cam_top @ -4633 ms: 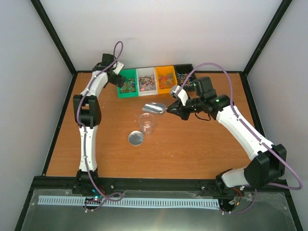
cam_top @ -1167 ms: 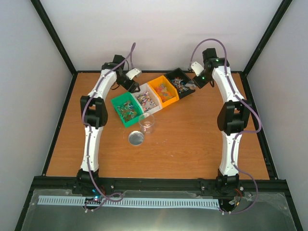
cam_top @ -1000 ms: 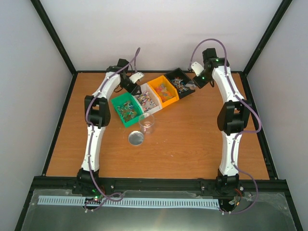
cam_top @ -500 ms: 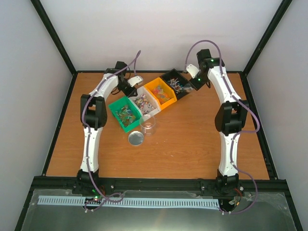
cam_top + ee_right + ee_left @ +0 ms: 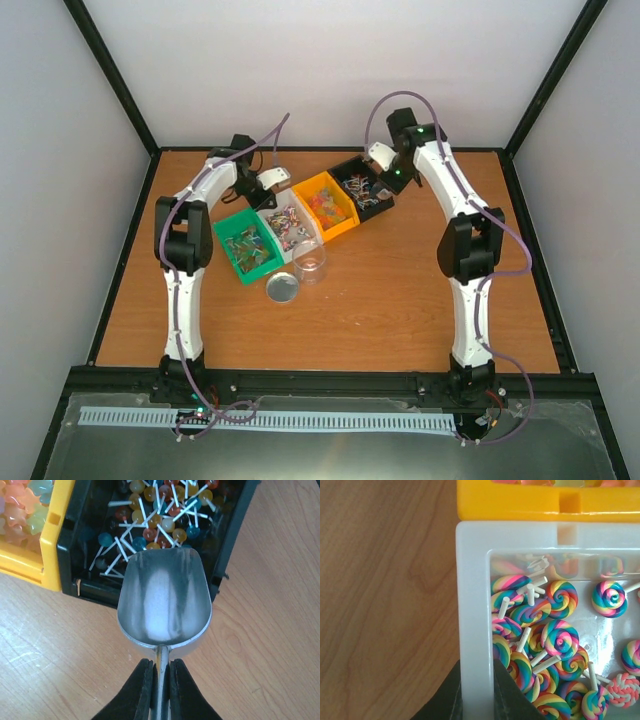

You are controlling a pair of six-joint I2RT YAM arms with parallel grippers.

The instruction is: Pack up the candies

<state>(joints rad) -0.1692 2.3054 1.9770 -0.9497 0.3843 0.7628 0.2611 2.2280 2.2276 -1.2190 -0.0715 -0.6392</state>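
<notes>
Left gripper (image 5: 477, 682) clamped on white bin (image 5: 470, 580) wall, candies (image 5: 560, 637) inside; right gripper (image 5: 160, 676) pinching empty scoop (image 5: 164, 602) handle at black bin (image 5: 235, 535) rim.

The table (image 5: 385, 605) is smooth, matt wood grain. The white bin (image 5: 472, 605) and yellow bin (image 5: 520, 505) are glossy plastic, the black bin (image 5: 235, 540) duller. The scoop (image 5: 165, 605) is brushed metal, softly shiny. The candies (image 5: 560, 637) look glossy

Bins (image 5: 472, 595) of candies (image 5: 560, 637) form a row; jar (image 5: 310, 263) at its 6 o'clock, lid (image 5: 283, 288) at the jar's 7 o'clock.
</notes>
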